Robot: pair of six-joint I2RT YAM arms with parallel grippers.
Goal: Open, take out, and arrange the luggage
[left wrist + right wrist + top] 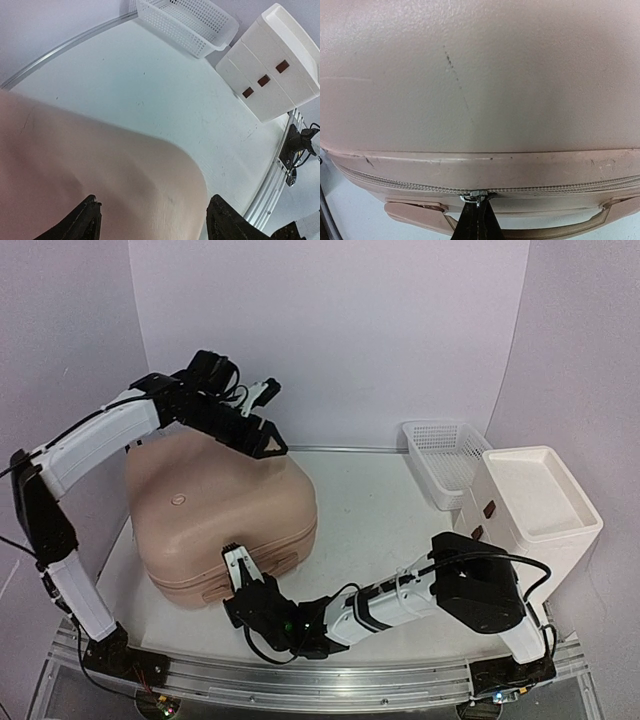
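**Opening the luggage: right gripper at the zipper pull**

The table [370, 510] carries the luggage [225, 515], which lies flat and closed with its domed shell up and its carry handle [520, 227] on the near side. The drawer cabinet [535, 510] stands well to the right of the luggage. The mesh basket [445, 460] lies to the luggage's far right, against that cabinet.

The left gripper [155, 220] hangs over the luggage's far right corner with its jaws spread wide, grasping nothing. Whether its fingers touch the shell cannot be told. The right gripper [477, 222] is at the luggage's near edge, its jaws clenched on the zipper pull [477, 196]. The pull sits on the zipper [395, 184], just above the handle.

The step in hand, as judged, is unzipping. To do it well, draw the pull along the zipper's line and follow the rounded corner rather than tugging outward. The left gripper should press down on the shell so the luggage neither slides nor turns. A pull drawn off-line would likely slip from the pinch.
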